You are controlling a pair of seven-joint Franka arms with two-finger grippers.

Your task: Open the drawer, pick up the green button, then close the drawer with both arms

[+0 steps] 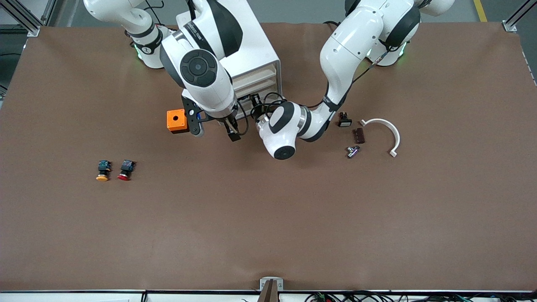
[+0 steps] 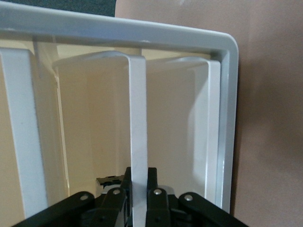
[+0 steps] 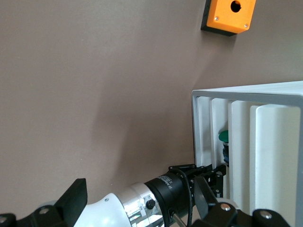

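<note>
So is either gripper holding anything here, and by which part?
The left gripper is shut on the drawer, by its slat front. The right gripper holds nothing.

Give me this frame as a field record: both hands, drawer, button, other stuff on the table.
left hand: at the cabinet front, shut on the drawer's slat front
drawer: its front slat sits between the left hand's fingers
right hand: over the table in front of the cabinet; open
button: green cap visible inside the cabinet, not held
orange box: on the table beside the cabinet
yellow-capped button, red-capped button: side by side, nearer the front camera, toward the right arm's end
</note>
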